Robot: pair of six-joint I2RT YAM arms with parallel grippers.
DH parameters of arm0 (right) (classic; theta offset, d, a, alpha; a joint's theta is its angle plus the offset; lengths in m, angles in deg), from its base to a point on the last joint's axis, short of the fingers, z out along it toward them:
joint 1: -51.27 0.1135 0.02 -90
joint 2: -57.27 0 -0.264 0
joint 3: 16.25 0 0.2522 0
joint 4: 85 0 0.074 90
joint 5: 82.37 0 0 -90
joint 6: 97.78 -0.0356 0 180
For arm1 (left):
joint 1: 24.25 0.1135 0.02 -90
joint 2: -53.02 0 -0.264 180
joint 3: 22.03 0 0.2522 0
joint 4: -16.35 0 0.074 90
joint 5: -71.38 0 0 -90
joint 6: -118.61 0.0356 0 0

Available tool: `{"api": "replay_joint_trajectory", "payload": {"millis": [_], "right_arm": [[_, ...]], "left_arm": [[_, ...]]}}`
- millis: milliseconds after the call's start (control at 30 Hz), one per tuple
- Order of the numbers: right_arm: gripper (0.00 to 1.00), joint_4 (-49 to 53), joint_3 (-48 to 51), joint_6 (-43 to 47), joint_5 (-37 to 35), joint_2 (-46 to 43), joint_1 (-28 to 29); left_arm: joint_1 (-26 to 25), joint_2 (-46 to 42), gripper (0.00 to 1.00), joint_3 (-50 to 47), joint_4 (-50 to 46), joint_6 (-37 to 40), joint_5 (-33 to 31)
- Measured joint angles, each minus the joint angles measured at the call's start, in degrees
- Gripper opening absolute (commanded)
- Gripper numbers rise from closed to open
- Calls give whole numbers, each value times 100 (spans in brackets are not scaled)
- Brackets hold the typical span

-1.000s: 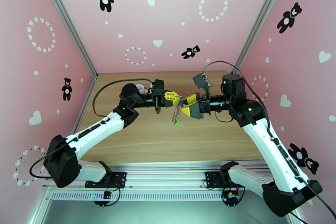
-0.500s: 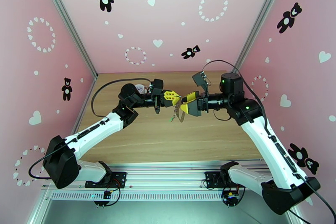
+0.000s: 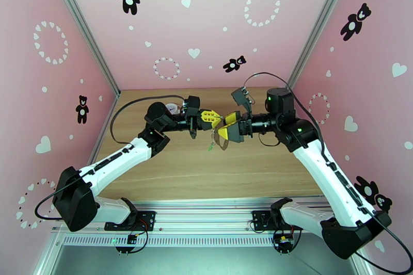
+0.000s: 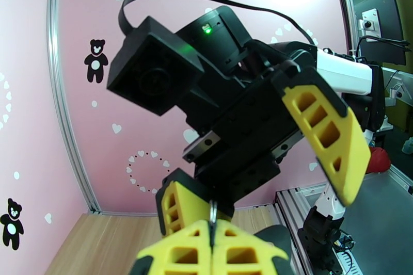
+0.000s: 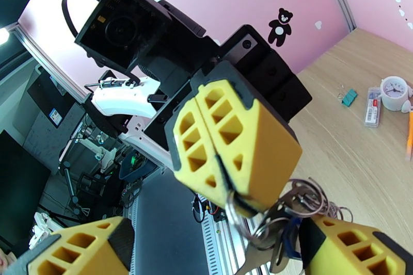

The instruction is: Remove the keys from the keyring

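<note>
- Two pincers meet above the surface (image 3: 170,167); the left pincer (image 4: 211,229) is pressed together on the keyring (image 5: 297,201).
- The keys (image 3: 210,146) hang straight down, just under its tips.
- The right pincer (image 3: 227,126), spread wide, faces it with the bunch between its fingers.

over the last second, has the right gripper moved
Yes. The right gripper has shifted left, away from the right corner post and closer to the left gripper.
</note>
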Motion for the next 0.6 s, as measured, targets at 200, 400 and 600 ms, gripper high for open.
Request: {"api": "replay_joint_trajectory", "payload": {"millis": [200,400,600], "right_arm": [[82,-11,-2,-85,-44,-247,-72],[78,-52,7,-223,-50,-260,-72],[80,-382,188,-577,-90,-332,-72]], "left_arm": [[0,-17,0,-2,-2,13,-17],[0,-142,0,-9,-57,85,-57],[0,-243,0,-13,-55,94,-57]]}}
